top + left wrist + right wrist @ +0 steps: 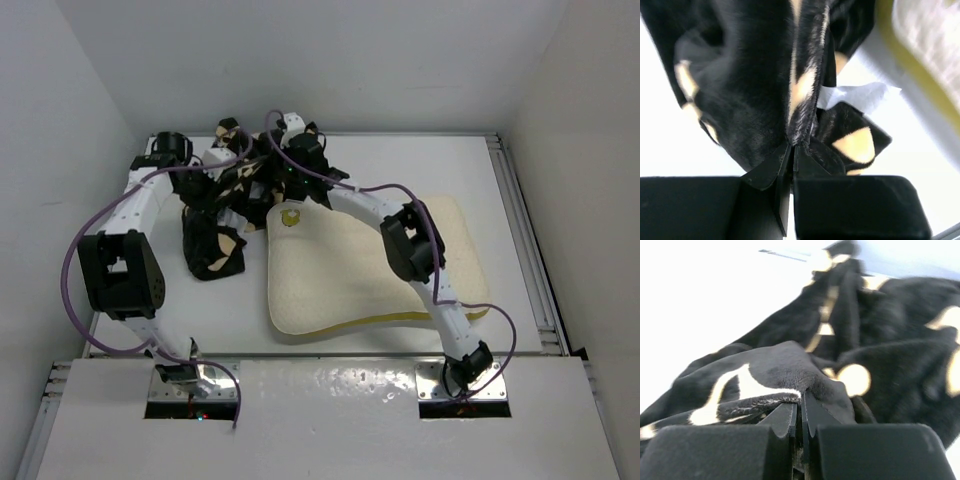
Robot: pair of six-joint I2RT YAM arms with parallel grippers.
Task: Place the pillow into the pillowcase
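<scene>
Both the left pincer [791,147] and right pincer [801,397] pinch folds of the black pillowcase [213,248]; the pillow [340,275] lies beside it on the tabletop [215,315].

This is a robotics lab cell, not a home. A white surface [450,170] sits boxed in by plain white panels: a back wall [330,60], a left wall [50,150] and a right wall [590,150]. Two white-and-black machines, the left arm [120,270] and the right arm [420,250], are bolted to metal plates [215,385] set into a white board [330,420] at the near edge. Purple cables [70,270] loop loose from their joints. What seems to be a metal rail [530,260] runs down the surface's right side. The only domestic things in view are a pillow [340,280] and a pillowcase [215,245].
</scene>
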